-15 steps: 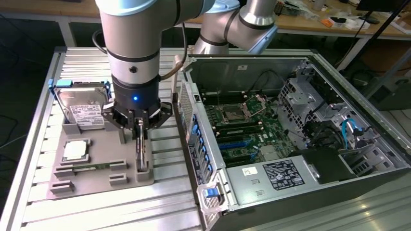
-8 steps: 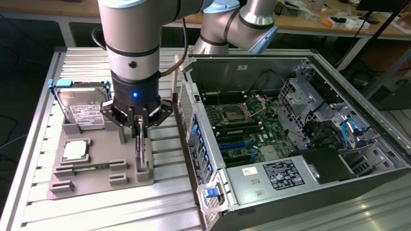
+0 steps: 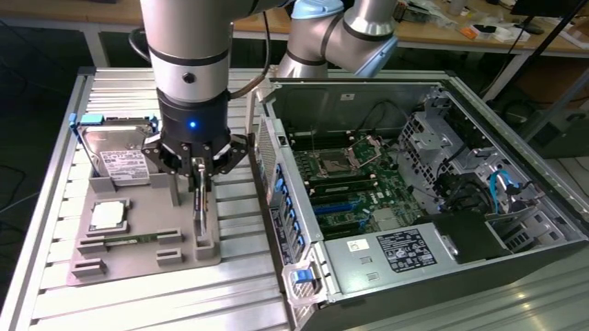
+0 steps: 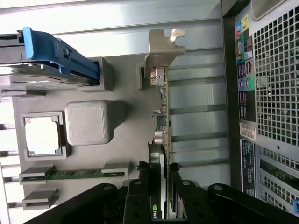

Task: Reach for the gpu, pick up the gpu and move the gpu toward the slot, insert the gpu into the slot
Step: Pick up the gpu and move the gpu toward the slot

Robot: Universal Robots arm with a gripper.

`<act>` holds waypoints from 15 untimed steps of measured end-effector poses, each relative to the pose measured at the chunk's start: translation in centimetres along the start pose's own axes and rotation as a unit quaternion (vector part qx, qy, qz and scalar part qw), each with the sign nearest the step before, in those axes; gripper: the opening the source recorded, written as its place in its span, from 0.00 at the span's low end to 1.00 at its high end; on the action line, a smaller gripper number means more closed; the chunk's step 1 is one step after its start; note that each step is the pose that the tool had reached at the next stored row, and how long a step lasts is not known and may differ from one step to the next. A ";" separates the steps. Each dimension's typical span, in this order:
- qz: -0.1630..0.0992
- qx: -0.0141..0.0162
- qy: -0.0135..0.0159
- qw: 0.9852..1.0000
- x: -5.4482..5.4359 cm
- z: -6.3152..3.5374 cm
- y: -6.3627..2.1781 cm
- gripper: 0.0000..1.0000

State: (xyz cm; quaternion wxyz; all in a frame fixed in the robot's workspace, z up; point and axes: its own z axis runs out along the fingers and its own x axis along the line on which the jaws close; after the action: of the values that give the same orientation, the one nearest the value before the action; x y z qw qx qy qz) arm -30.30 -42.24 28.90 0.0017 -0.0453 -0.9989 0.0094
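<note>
1. The graphics card (image 3: pixel 198 214) (image 4: pixel 161 123) hangs on edge just above the grey holder (image 3: pixel 138 256) (image 4: pixel 131 140), directly beneath the pincer (image 3: pixel 201 176) (image 4: pixel 158 170). Its top edge is grasped from above.
2. The pincer points straight down, lined up along the card.
3. Its fingers (image 4: pixel 140 179) are partly closed, one on each side of the card's black cooler, and appear clamped on it. The card is lifted slightly out of the holder.
4. The computer case (image 3: pixel 515 258) lies open-side-up beside the pincer, so its board can be reached from above.
</note>
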 end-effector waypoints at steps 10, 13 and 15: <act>0.000 0.005 0.000 1.000 0.0 -1.52 0.17 0.27; 0.000 0.005 -0.001 1.000 0.0 -2.06 0.22 0.27; 0.000 0.006 -0.001 1.000 0.0 -2.56 0.25 0.27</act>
State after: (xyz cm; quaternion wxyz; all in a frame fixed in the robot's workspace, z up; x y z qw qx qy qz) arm -30.30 -41.94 31.46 0.0013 -0.0452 -0.9989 0.0155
